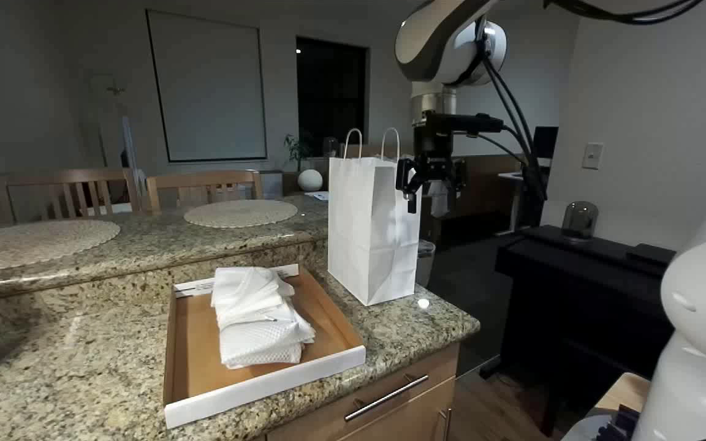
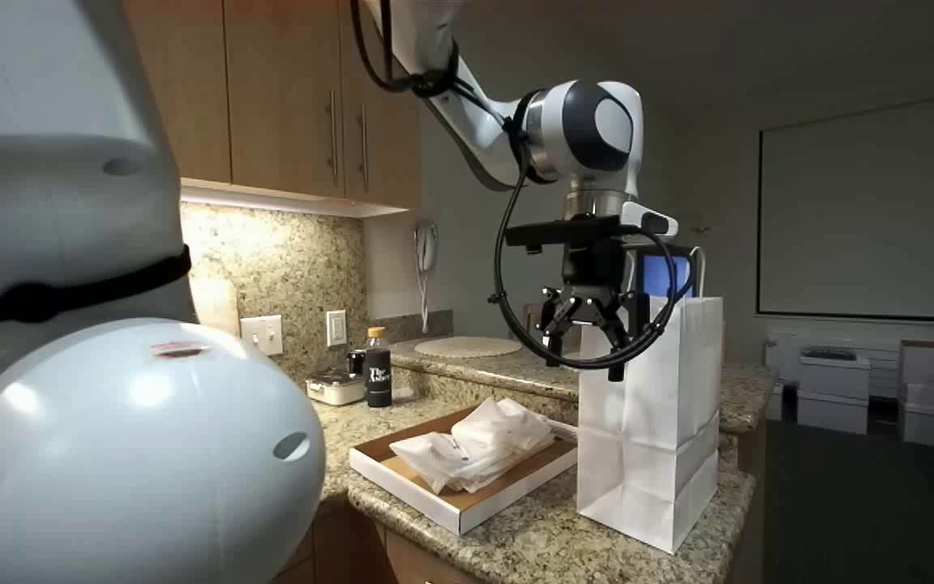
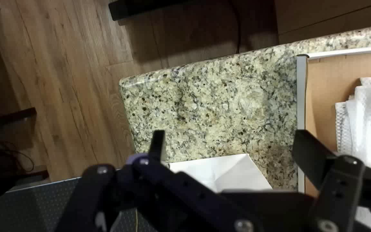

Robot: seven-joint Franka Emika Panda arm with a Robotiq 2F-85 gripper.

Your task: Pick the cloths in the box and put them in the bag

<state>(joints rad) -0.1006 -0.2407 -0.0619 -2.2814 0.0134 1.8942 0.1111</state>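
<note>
While the white cloths (image 1: pixel 254 315) lie heaped in the box (image 1: pixel 267 386) on the worktop (image 1: pixel 83 380), the claw (image 2: pixel 584 365) hangs near the bag (image 2: pixel 633 422), spread wide and holding nothing. Because it seems lower than the bag's top, a sideways move could topple it; overlapping cloths might also lift together.

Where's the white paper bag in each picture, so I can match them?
In an exterior view: the bag, near centre, beside the box.
In an exterior view: the bag, right of centre, beside the box.
In the wrist view: the bag, lower centre, partly behind the gripper; the box, right side.
Shared landmark: the box.
</note>
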